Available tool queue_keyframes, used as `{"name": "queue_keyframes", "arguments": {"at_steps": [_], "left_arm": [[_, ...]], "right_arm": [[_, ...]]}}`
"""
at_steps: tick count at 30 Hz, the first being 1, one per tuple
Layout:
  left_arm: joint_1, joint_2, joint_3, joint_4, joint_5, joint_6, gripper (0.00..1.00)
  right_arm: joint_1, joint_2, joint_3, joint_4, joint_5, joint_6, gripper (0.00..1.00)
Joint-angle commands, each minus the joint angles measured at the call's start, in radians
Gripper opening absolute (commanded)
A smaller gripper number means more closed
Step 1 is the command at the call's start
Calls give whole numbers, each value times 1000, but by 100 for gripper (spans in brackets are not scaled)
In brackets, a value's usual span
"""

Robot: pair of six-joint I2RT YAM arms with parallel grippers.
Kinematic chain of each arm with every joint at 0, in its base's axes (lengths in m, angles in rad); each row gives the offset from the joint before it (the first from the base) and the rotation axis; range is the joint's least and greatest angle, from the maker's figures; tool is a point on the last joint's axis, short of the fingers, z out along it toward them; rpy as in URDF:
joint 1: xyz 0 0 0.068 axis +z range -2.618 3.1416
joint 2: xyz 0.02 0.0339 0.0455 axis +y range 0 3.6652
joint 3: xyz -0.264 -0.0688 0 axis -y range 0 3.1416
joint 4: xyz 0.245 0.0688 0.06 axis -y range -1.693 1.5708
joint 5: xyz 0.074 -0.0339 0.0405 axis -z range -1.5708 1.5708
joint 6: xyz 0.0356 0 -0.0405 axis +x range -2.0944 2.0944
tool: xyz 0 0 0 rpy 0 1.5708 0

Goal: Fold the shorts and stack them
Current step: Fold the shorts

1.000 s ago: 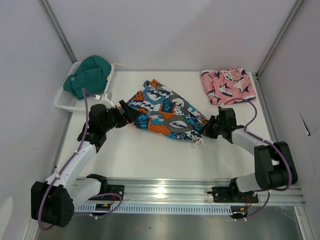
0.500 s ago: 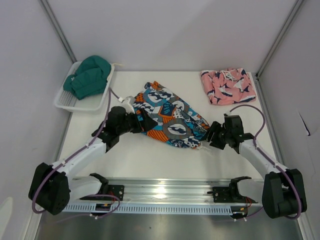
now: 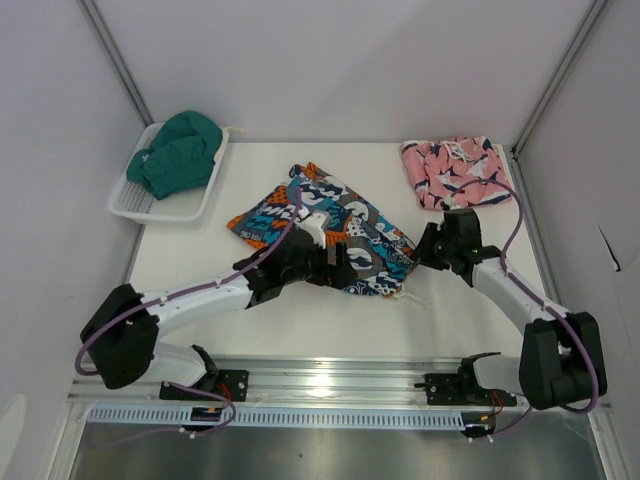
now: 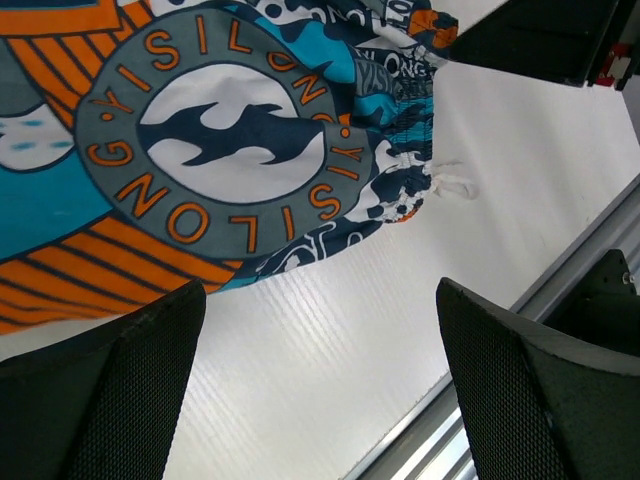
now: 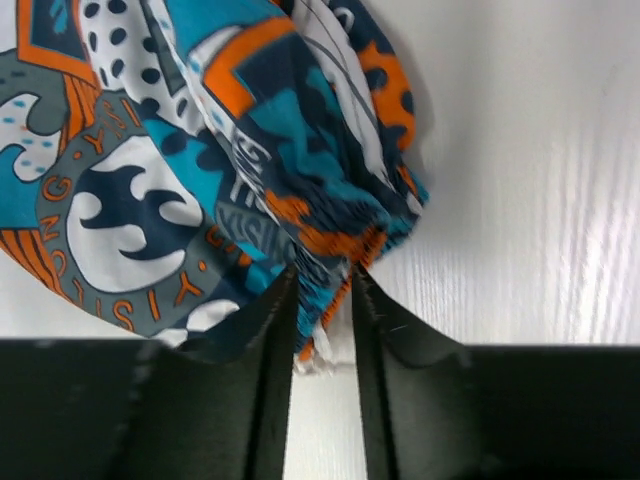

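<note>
Patchwork shorts (image 3: 350,225) lie spread; right gripper (image 5: 322,300) is closing at their right waistband corner, likely for folding, while left gripper (image 4: 318,290) gapes wide over the near edge.

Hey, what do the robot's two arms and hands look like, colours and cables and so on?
The left arm and right arm have white links with black joints and bases. A purple cable loops along each. The left hand and right hand are black; the left's fingers show a fine mesh texture.

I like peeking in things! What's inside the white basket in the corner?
A crumpled green cloth fills the white basket. Whatever lies underneath the cloth is covered, so I can't see it.
</note>
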Motion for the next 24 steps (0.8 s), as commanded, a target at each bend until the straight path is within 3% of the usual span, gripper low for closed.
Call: {"name": "queue_keyframes", "arguments": {"at_steps": [1, 5, 11, 17, 24], "left_arm": [[-15, 63, 72, 55, -34, 42, 98], [0, 120, 103, 72, -34, 19, 98], [56, 155, 68, 198, 85, -55, 94], [54, 207, 75, 241, 139, -41, 93], [62, 166, 42, 272, 127, -33, 93]], "right_arm": [[9, 68, 81, 74, -66, -37, 28], [9, 112, 84, 159, -209, 8, 21], [-3, 203, 90, 328, -387, 107, 16], [-4, 258, 104, 408, -404, 177, 14], [-154, 506, 90, 638, -606, 275, 7]]}}
